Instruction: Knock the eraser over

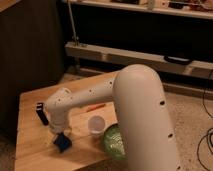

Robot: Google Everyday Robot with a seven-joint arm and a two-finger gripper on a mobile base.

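The eraser (40,112) is a small narrow black block standing upright near the left edge of the wooden table (30,150). My white arm reaches across the table from the right. My gripper (54,129) hangs down from the wrist just right of the eraser, close to it; I cannot tell if they touch. A flat blue sponge (62,142) lies on the table just below and right of the gripper.
A whitish cup (96,125) stands mid-table beside an orange stick (95,106). A green round object (114,141) lies at the front, partly behind my arm. A low shelf (125,55) runs behind the table. The table's left edge is close to the eraser.
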